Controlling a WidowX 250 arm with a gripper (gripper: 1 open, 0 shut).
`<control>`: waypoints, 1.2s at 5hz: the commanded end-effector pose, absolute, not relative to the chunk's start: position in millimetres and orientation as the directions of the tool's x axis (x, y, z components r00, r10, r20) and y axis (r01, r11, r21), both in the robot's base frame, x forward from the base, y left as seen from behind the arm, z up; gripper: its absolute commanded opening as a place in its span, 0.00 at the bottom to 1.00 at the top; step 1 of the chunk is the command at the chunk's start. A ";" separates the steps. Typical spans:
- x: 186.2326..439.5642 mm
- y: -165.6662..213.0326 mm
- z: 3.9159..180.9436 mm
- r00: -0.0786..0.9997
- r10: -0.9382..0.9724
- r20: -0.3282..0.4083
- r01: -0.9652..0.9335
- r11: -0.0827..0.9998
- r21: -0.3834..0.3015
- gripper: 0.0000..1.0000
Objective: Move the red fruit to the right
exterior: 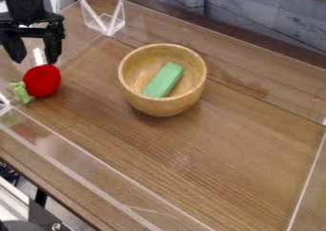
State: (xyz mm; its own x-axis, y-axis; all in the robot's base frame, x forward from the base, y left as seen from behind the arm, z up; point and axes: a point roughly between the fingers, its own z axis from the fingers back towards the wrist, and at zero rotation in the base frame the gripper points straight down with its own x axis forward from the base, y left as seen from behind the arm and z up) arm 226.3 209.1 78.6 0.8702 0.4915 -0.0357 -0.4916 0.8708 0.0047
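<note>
At far left of the frame, the black robot gripper [30, 52], fingers spread wide, hangs just above the small round red toy fruit [42, 79] on the wooden table [204, 158]; a green block [163, 80] lies inside the round wooden bowl [162, 103] at centre.

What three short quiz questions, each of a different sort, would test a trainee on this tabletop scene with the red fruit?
1. True or false: the red fruit lies inside the wooden bowl.
2. What lies in the bowl? A green block; B the fruit; C nothing.
3. Fill in: the tool hangs just above the fruit with its jaws ____.

Key: 1 false, it lies on the table, left of the bowl; 2 A; 3 open.
</note>
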 end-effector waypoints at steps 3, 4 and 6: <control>238.4 215.9 95.2 0.875 0.484 0.030 -0.485 0.874 0.033 1.00; 238.5 215.9 96.4 0.876 0.481 0.034 -0.482 0.876 0.038 1.00; 238.2 215.6 99.2 0.879 0.475 0.040 -0.476 0.878 0.045 1.00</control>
State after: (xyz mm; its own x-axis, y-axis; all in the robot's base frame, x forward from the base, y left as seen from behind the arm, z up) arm 228.0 208.4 78.7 0.8804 0.4728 -0.0355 -0.4722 0.8811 0.0245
